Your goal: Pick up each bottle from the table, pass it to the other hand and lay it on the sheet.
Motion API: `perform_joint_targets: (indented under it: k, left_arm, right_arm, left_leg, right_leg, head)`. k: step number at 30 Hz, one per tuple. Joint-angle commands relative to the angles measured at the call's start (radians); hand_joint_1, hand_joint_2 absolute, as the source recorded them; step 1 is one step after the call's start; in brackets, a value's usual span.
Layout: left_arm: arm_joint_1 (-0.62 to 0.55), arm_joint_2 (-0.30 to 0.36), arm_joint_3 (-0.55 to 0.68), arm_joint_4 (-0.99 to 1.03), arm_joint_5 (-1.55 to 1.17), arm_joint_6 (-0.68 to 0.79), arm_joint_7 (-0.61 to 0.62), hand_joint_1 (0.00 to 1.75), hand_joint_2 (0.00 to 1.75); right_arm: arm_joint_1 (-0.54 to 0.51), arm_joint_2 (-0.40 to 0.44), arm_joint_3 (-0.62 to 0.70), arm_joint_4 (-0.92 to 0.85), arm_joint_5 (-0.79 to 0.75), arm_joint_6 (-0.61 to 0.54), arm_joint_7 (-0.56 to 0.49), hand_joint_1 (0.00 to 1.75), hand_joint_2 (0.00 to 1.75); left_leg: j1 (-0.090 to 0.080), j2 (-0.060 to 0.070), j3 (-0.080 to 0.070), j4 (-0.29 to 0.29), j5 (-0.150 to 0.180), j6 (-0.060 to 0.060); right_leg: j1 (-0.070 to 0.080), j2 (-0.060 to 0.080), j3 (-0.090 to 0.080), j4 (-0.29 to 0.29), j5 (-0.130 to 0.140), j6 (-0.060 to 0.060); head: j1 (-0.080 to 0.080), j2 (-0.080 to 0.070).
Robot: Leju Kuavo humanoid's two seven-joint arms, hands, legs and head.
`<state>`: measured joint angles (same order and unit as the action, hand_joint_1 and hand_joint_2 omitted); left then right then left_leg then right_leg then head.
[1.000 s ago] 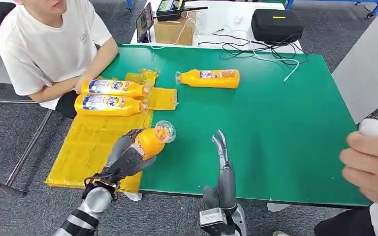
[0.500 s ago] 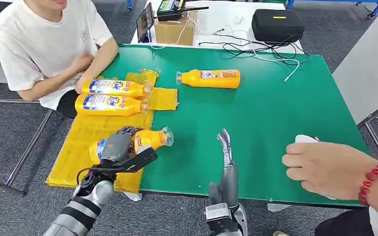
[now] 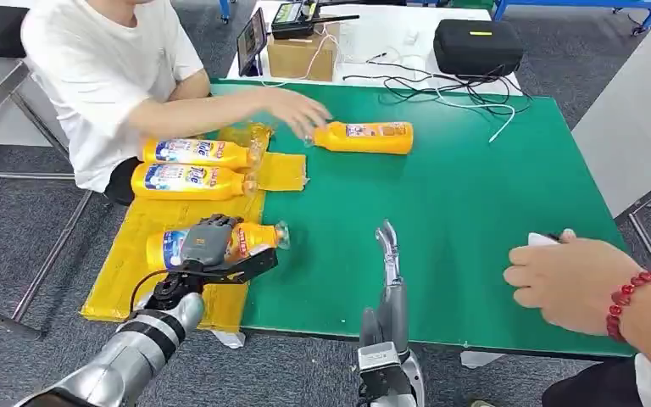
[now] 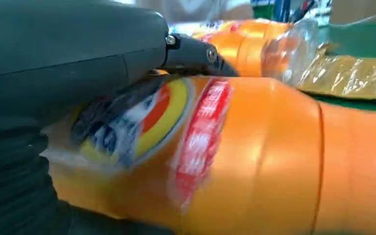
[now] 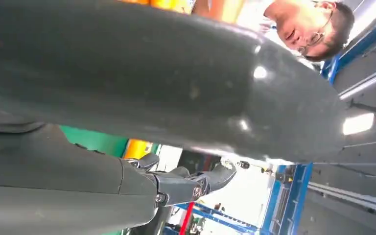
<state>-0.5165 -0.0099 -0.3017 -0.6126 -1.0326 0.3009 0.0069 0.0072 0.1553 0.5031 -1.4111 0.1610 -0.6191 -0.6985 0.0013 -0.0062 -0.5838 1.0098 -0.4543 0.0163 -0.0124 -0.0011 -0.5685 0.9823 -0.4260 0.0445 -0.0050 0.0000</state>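
My left hand (image 3: 212, 250) grips an orange bottle (image 3: 254, 238) that lies on its side on the yellow sheet (image 3: 157, 225), cap toward the green table. The left wrist view shows that orange bottle (image 4: 254, 156) close up under my fingers (image 4: 196, 54). Two more orange bottles (image 3: 195, 153) (image 3: 188, 181) lie on the sheet farther back. A fourth orange bottle (image 3: 366, 136) lies on the green table (image 3: 475, 195), with a person's hand (image 3: 298, 112) at its cap. My right hand (image 3: 388, 280) stands edge-up over the table's near edge, fingers straight, holding nothing.
A seated person in a white shirt (image 3: 106, 72) leans over the far left corner. Another person's hand (image 3: 572, 280) with a red bead bracelet rests on a white object at the near right. A black case (image 3: 476, 42), a cardboard box (image 3: 301, 52) and cables lie beyond the table.
My left hand has lowered the bottle onto the sheet and laid it flat. The seated person reached across to the bottle on the table. My right hand has barely moved.
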Motion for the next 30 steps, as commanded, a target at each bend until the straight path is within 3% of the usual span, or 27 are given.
perform_joint_targets:
  k: [1,8,11,13,25,27,30]
  left_arm:
    - [-0.021,-0.040,0.086,0.222,0.074,-0.131,-0.036,0.00,1.75]
    - [0.037,-0.078,0.192,0.095,0.315,-0.349,-0.249,0.00,1.75]
    - [0.037,-0.078,0.192,0.095,0.315,-0.349,-0.249,0.00,1.75]
    - [0.111,-0.100,0.195,-0.081,0.407,-0.336,-0.317,0.00,1.75]
    - [0.111,-0.100,0.195,-0.081,0.407,-0.336,-0.317,0.00,1.75]
    - [0.176,-0.119,0.193,-0.250,0.508,-0.277,-0.347,0.00,1.75]
    - [0.296,-0.172,0.166,-0.591,0.838,-0.180,-0.489,0.00,1.75]
  right_arm:
    - [-0.024,0.002,-0.064,0.078,-0.011,0.020,0.000,0.00,0.00]
    - [-0.019,0.001,-0.084,0.087,-0.018,0.021,0.000,0.00,0.00]
    - [-0.019,0.001,-0.084,0.087,-0.018,0.021,0.000,0.00,0.00]
    - [-0.005,-0.006,-0.087,0.077,-0.019,-0.001,0.000,0.00,0.00]
    - [-0.005,-0.006,-0.087,0.077,-0.019,-0.001,0.000,0.00,0.00]
    - [-0.002,-0.012,-0.080,0.074,-0.017,-0.019,0.000,0.00,0.00]
    - [-0.006,-0.034,-0.031,0.082,0.025,-0.079,0.000,0.00,0.00]
  left_leg:
    - [0.000,0.004,0.004,-0.003,0.002,-0.001]
    - [-0.001,0.001,0.011,-0.003,0.002,-0.001]
    - [-0.001,-0.004,0.015,-0.002,0.001,0.000]
    - [-0.001,-0.008,0.015,-0.002,0.001,0.000]
    - [-0.002,-0.005,0.010,-0.002,0.001,0.000]
    - [-0.002,-0.004,0.010,-0.002,0.001,0.000]
    - [-0.002,-0.004,0.008,-0.001,0.000,0.000]
  right_leg:
    - [0.000,0.003,0.003,-0.003,0.003,-0.002]
    - [-0.001,0.002,0.011,-0.003,0.002,-0.002]
    - [-0.001,-0.001,0.014,-0.002,-0.001,0.001]
    - [-0.001,-0.004,0.011,-0.002,-0.001,0.001]
    - [-0.002,-0.003,0.011,-0.002,-0.001,0.001]
    - [-0.002,-0.003,0.011,-0.002,-0.001,0.001]
    - [-0.002,-0.003,0.009,-0.001,-0.001,0.001]
  head:
    - [0.000,0.000]
    - [0.000,0.000]
    - [0.000,0.000]
    - [0.000,0.000]
    - [0.000,0.000]
    - [0.000,0.000]
    - [0.000,0.000]
